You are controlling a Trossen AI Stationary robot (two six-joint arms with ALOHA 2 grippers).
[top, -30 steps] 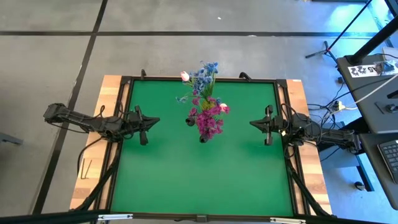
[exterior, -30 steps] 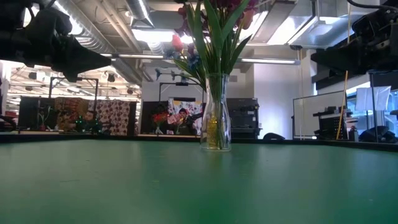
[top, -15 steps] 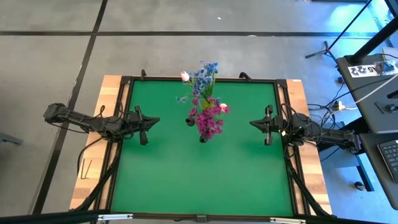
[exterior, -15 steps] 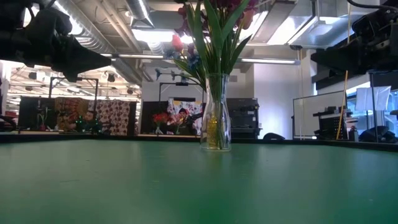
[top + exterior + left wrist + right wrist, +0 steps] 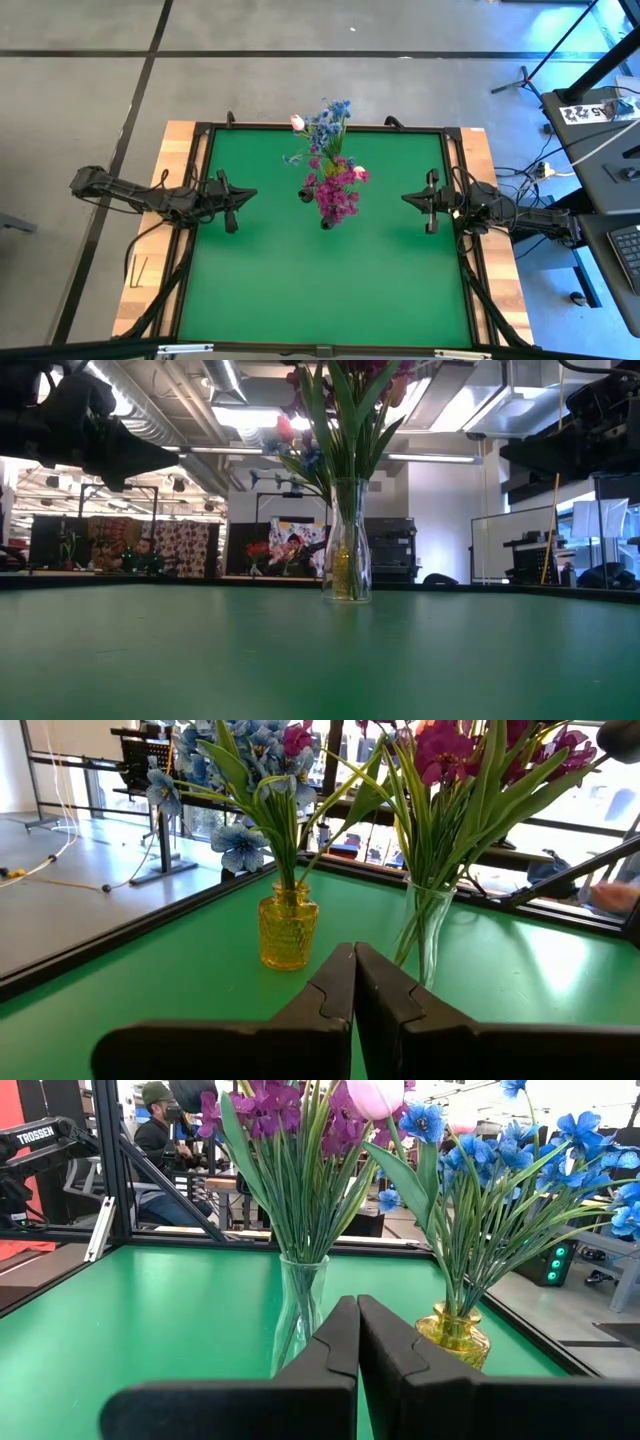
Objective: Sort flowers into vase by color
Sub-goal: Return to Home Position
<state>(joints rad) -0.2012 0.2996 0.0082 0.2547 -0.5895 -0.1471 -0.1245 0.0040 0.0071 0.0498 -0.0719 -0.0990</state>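
- Blue sprays (image 5: 330,118) upright in the yellow vase (image 5: 288,928), green stems packed into its neck, heads fanned out above.
- Magenta sprays (image 5: 336,192) upright in the transparent vase (image 5: 347,555), long green leaves spread around the stems.
- One pale pink tulip bud (image 5: 297,122) at the rim of the blue bunch; a second bud up among the magenta heads, its vase impossible to tell.
- Both vases close together with a gap between them, about midway between the left and right edges of the green worktop (image 5: 300,290); yellow vase nearer the far edge, transparent vase around the middle.
- From table height, lined up one behind the other, yellow glass visible through the clear one.
- Left gripper (image 5: 240,194) above the worktop by the middle of the left edge, pointed at the vases and well apart from them, fingers (image 5: 330,995) pressed together on nothing.
- Right gripper (image 5: 412,199) opposite, by the middle of the right edge, likewise aimed at the vases and well apart, fingers (image 5: 335,1345) flat against each other, empty.
- Wooden border (image 5: 180,140) outside the worktop along the left and right edges.
- Beyond the table, in the right wrist view, a seated person (image 5: 158,1120) in a cap.
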